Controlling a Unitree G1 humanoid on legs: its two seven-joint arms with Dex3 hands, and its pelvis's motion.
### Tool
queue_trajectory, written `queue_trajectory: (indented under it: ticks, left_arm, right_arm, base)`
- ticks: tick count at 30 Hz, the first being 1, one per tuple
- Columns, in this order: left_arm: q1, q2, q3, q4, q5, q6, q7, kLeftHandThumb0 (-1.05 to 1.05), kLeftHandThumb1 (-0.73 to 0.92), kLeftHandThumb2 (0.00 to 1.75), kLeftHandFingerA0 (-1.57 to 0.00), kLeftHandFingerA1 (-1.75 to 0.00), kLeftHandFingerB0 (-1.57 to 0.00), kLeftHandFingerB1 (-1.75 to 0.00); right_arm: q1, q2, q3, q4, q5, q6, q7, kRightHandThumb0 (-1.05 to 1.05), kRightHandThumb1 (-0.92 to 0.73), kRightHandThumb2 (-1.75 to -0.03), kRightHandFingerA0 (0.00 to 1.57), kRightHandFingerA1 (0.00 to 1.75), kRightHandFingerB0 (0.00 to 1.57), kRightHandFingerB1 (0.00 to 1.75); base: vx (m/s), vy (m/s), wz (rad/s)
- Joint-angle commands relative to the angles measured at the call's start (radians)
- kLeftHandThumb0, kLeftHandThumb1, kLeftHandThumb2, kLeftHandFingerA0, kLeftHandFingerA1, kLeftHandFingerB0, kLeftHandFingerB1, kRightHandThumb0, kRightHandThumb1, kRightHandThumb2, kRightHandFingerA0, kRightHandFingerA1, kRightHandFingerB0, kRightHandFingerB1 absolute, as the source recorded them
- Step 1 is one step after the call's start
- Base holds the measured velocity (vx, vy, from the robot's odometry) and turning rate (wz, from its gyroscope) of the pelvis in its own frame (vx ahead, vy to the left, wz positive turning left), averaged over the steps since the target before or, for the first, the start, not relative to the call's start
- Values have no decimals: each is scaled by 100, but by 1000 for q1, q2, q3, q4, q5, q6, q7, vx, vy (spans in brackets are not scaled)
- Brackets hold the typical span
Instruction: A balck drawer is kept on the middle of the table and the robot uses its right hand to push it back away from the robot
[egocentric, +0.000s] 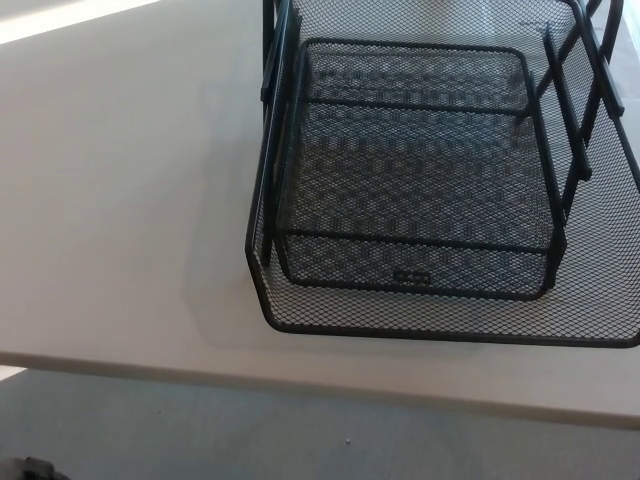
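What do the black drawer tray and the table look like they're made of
Black drawer tray: seemingly metal wire mesh with a solid rod frame, matte black coating; the diamond weave lets the table show through. Table: smooth, pale, matte top, probably laminate; it shows no grain.

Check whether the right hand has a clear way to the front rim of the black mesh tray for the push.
Probably yes: nothing stands before the black mesh tray on the table, and its front rim faces the near edge. The right hand itself is out of view.

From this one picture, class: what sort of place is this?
Probably an office or lab: a black wire-mesh desk tray with stacked tiers sits on a plain white table, above a grey carpet-like floor.
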Motion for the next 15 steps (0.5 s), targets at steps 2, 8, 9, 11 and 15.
queue_trajectory:
  ticks: [2,8,9,11,15]
  left_arm:
    - [-17,20,-15,9,32,-16,-14,-56,72,63,-47,-38,-33,-33]
    - [-18,19,-13,8,28,-14,-17,-56,71,63,-47,-38,-33,-33]
    - [-18,18,-13,8,29,-14,-16,-56,71,62,-47,-38,-33,-33]
    - [-19,17,-12,10,27,-15,-18,-56,71,62,-47,-38,-33,-33]
    - [-19,17,-11,10,26,-16,-19,-56,71,63,-48,-38,-34,-33]
  right_arm:
    - [167,-275,-109,-736,340,22,392,-56,-77,-65,46,40,34,35]
    - [105,-277,-108,-837,427,67,443,-56,-78,-65,46,40,35,35]
    - [96,-277,-107,-844,434,70,449,-56,-79,-65,45,40,34,34]
    - [63,-269,-99,-874,464,89,464,-55,-79,-64,44,40,34,34]
    - [19,-260,-88,-918,504,121,481,-53,-80,-64,43,40,34,34]
  base:
    - [0,0,0]
    - [0,0,0]
    - [0,0,0]
    - [0,0,0]
    - [0,0,0]
